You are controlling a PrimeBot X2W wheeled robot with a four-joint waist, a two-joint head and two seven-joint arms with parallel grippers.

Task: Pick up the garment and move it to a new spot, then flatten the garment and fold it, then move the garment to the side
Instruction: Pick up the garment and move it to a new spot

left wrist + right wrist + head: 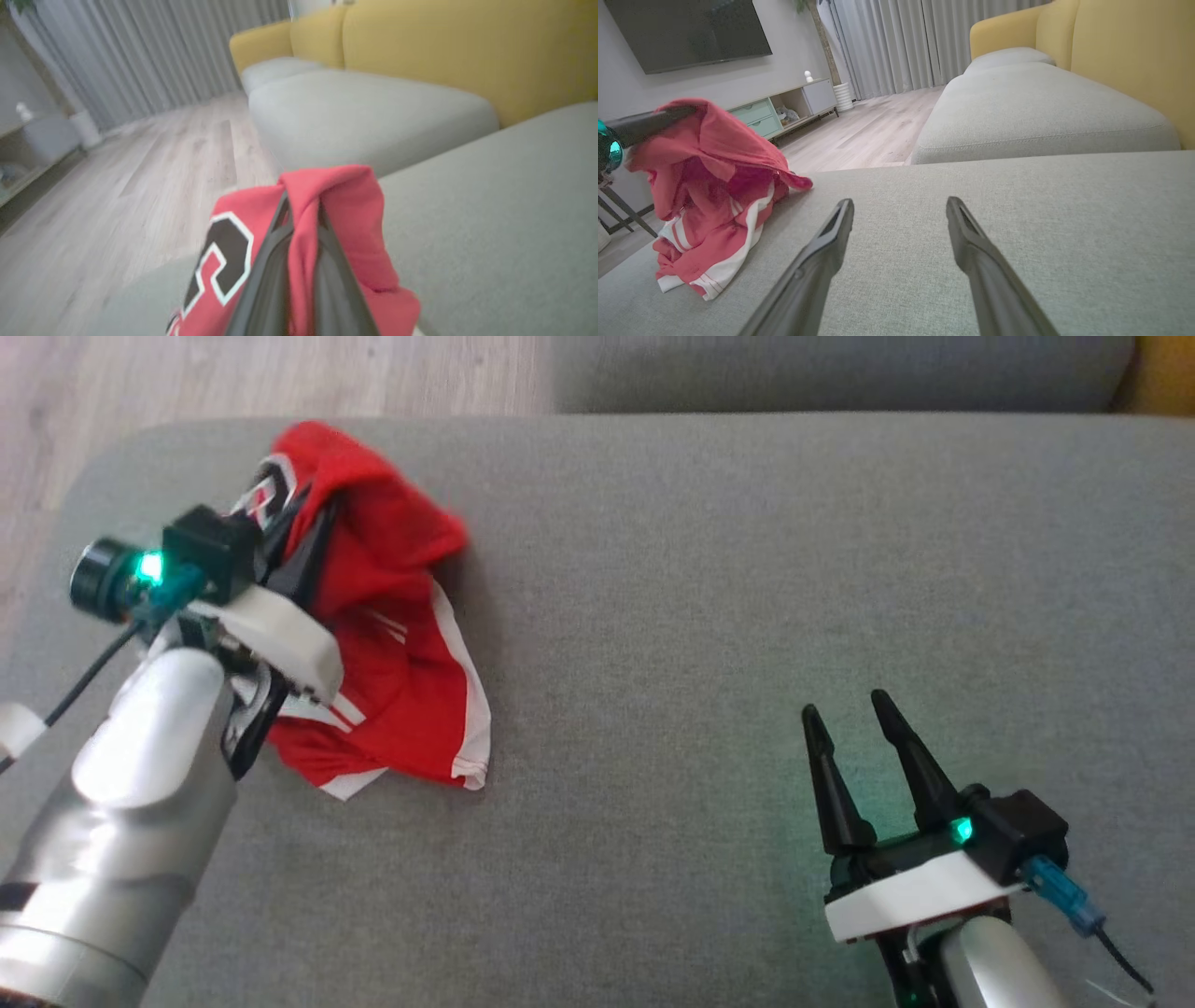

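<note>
A red garment (pixel 392 644) with white trim and a black number hangs bunched at the left end of a grey cushion (pixel 747 616). My left gripper (pixel 294 537) is shut on its top fold and holds that part above the cushion, while the lower hem rests on the fabric. In the left wrist view the red cloth (pixel 336 219) drapes over both fingers. The right wrist view shows the garment (pixel 714 186) hanging from the left gripper's finger. My right gripper (pixel 848 709) stands open low over the cushion at the lower right, nothing between its fingers (pixel 831 233).
The cushion's left edge drops to a wood floor (pixel 233 373). A second grey seat (pixel 1031 112) and a yellow backrest (pixel 1125 60) lie beyond. A TV cabinet (pixel 784 112) stands across the room.
</note>
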